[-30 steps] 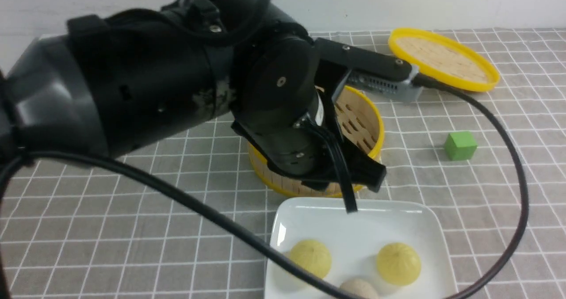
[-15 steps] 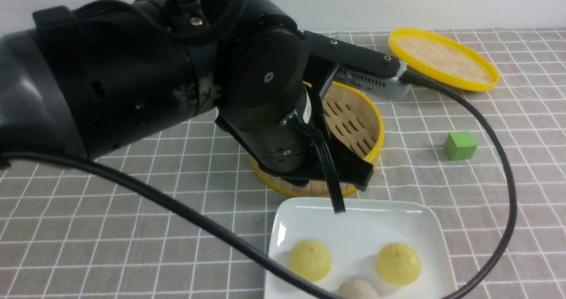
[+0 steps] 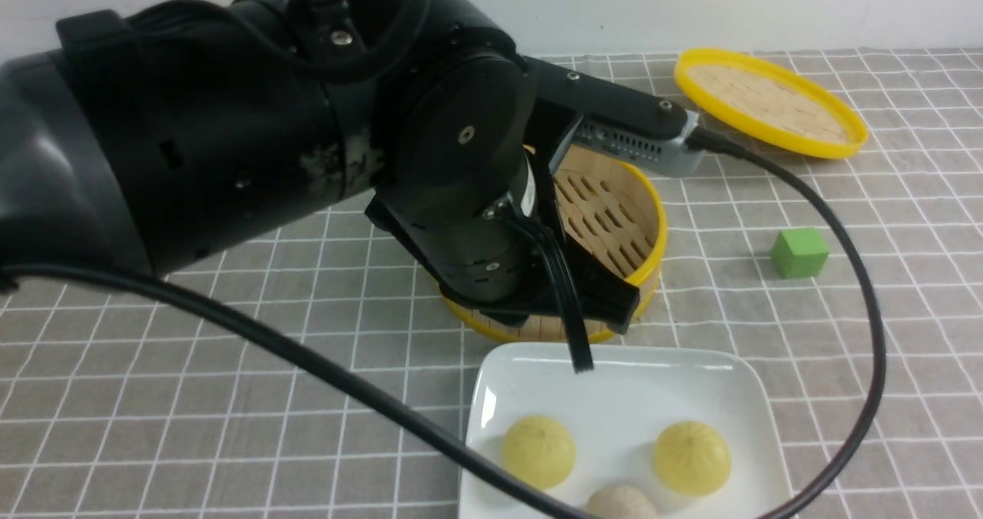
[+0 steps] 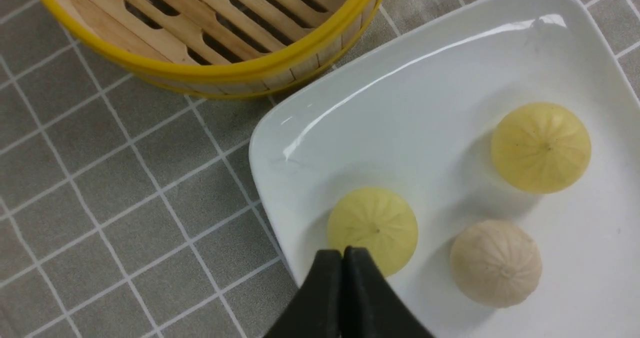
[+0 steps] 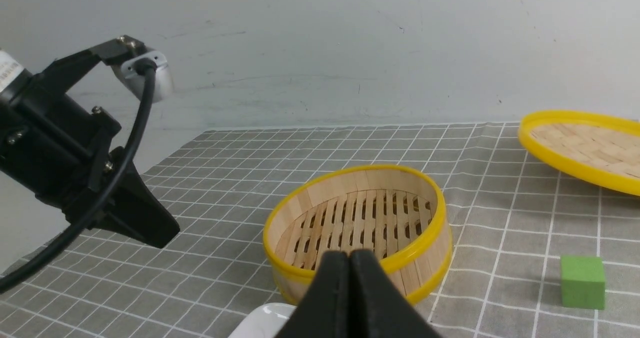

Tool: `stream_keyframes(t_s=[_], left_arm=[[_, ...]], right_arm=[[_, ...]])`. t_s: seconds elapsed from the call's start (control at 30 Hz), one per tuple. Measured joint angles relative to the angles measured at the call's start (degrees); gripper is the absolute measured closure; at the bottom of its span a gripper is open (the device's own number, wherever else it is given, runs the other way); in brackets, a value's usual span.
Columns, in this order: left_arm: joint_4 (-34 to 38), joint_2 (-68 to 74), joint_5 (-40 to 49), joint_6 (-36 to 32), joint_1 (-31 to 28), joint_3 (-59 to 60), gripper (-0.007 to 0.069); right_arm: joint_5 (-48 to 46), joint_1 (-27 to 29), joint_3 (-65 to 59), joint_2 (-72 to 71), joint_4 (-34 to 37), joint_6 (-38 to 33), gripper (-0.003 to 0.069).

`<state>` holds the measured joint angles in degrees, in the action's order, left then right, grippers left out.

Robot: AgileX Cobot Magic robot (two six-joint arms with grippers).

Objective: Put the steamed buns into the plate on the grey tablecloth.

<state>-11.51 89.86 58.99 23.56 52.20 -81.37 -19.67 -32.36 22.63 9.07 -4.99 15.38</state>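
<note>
White plate (image 3: 676, 385) w/ 3 buns (image 3: 538, 451), L end effector (image 4: 343, 251) closed

From the front, the left arm (image 3: 230, 135) covers the left side of the bamboo steamer (image 3: 614, 212), and a black cable (image 3: 345, 383) crosses the near left corner of the plate (image 3: 637, 396). The picture's bottom edge cuts off the plate's near rim and part of the beige bun (image 3: 622, 502).
</note>
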Motion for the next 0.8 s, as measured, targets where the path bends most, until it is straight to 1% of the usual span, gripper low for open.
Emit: stream_keyframes(t_s=[0.2,0.3,0.37,0.43,0.47,0.57,0.63,0.8], left_arm=[[-0.50,0.00,0.17,2.81,0.00,0.00,0.0610],[-0.94,0.00,0.17,2.98,0.00,0.00,0.0608],[-1.17,0.00,0.17,3.02,0.00,0.00,0.0606],[-1.57,0.00,0.22,3.11,0.00,0.00,0.0605],[-1.60,0.00,0.22,3.16,0.00,0.00,0.0605],[-2.51,0.00,0.22,3.16,0.00,0.00,0.0602],[-3.11,-0.06,0.22,3.16,0.00,0.00,0.0601],[-5.50,-2.13,0.42,3.16,0.00,-0.14,0.0596]], right_arm=[[0.70,0.05,-2.62,-1.19,-0.17,0.00,0.0659],[1.55,1.55,-5.38,-1.86,-0.06,0.00,0.0658],[1.73,4.19,-7.94,-2.33,-0.06,0.00,0.0657],[1.75,8.23,-11.46,-3.45,-0.25,0.00,0.0655],[1.75,8.60,-11.46,-3.45,-0.25,0.00,0.0655],[1.70,15.21,-17.31,-6.13,-1.19,0.00,0.0655],[1.64,18.48,-19.62,-7.38,-1.49,0.00,0.0653],[1.58,24.09,-23.67,-9.60,-1.71,0.00,0.0649]])
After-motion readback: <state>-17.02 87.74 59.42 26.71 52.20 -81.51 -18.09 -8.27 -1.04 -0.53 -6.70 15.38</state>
